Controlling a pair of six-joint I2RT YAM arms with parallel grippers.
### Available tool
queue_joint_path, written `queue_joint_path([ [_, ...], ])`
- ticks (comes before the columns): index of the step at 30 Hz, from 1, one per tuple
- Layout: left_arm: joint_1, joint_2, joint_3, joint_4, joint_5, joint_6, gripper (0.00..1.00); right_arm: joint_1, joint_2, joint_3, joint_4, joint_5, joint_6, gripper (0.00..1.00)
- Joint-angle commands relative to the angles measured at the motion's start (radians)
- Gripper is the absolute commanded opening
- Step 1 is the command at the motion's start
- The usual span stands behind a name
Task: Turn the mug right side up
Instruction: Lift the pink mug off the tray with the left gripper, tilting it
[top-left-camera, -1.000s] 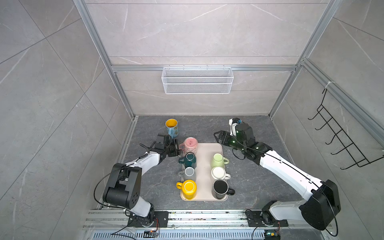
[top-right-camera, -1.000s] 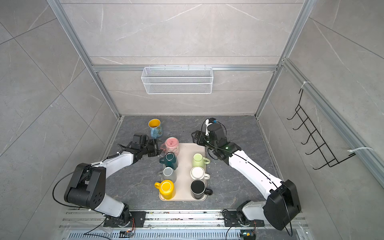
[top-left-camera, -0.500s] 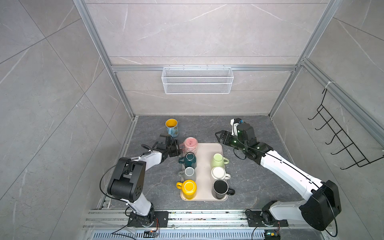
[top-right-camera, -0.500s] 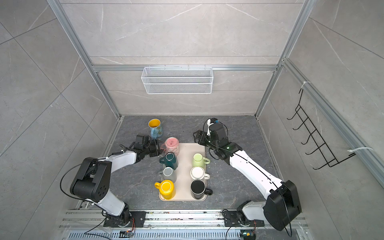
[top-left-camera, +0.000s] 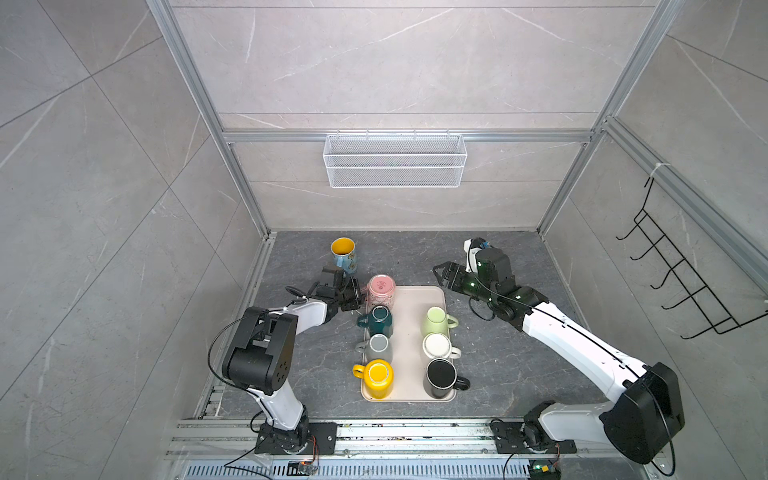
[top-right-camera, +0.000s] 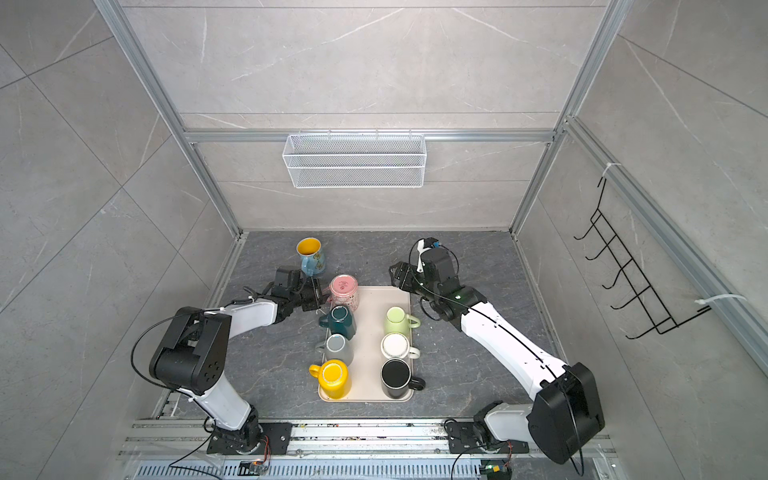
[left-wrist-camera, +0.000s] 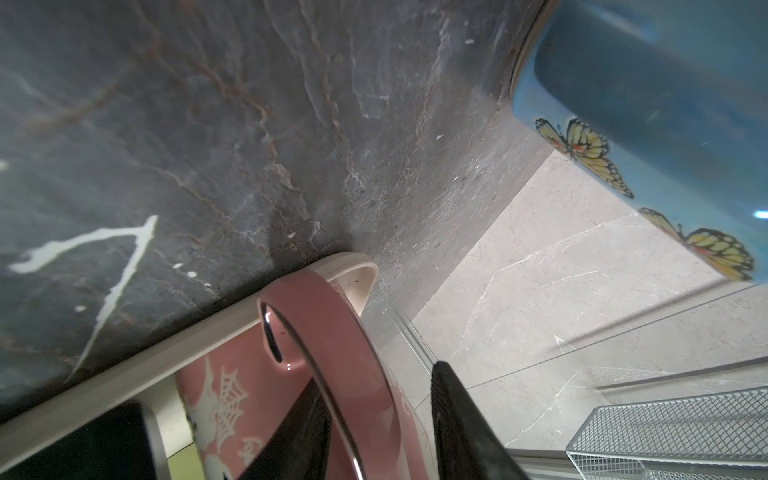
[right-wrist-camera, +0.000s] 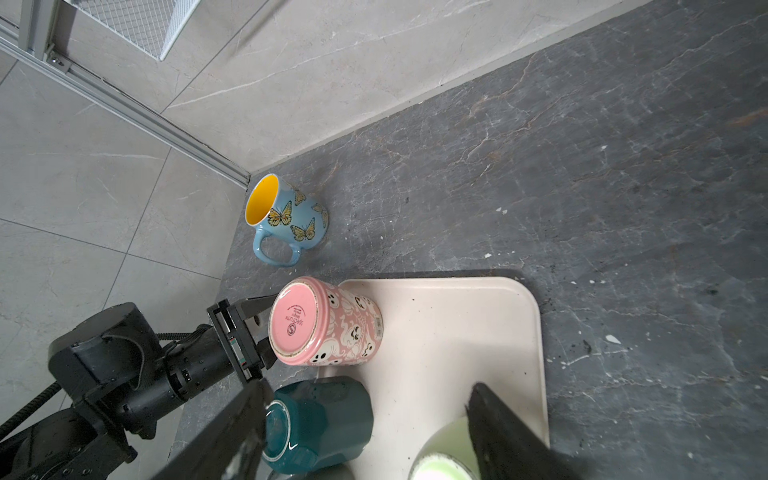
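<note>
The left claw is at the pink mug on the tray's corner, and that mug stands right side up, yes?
No: the pink mug stands upside down, stamped base up, as the right wrist view shows. The left claw is at it, on the corner of the tray.

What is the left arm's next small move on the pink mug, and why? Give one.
Probably close the left tool on the handle. The pink mug stands base-up at the tray's corner, and the tool's fingers straddle its handle with a gap showing, so nothing is gripped yet.
</note>
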Motion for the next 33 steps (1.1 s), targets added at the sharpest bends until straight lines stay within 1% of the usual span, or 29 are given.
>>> queue_joint_path([
  [1,-0.008,0.02,0.032,0.048,0.006,-0.012,0.4,-0.006,-0.025,-0.016,0.015,-0.008,0.018,0.77],
  [9,-0.013,0.056,0.038,0.087,0.024,-0.023,0.31,-0.008,-0.024,-0.021,0.015,-0.008,0.021,0.77],
  [15,-0.018,0.097,0.045,0.15,0.041,-0.048,0.23,-0.012,-0.021,-0.021,0.015,-0.009,0.025,0.77],
  [20,-0.02,0.114,0.061,0.17,0.038,-0.052,0.16,-0.013,-0.019,-0.021,0.012,-0.006,0.025,0.77],
  [23,-0.02,0.121,0.072,0.187,0.036,-0.053,0.09,-0.015,-0.02,-0.021,0.007,-0.004,0.024,0.77],
  [25,-0.02,0.127,0.08,0.211,0.036,-0.052,0.0,-0.017,-0.02,-0.023,0.006,-0.004,0.024,0.77],
  [29,-0.02,0.139,0.094,0.3,0.055,-0.042,0.0,-0.016,-0.02,-0.023,0.004,-0.005,0.024,0.77],
  [33,-0.021,0.129,0.098,0.392,0.06,-0.006,0.0,-0.017,-0.021,-0.023,0.003,-0.007,0.025,0.77],
])
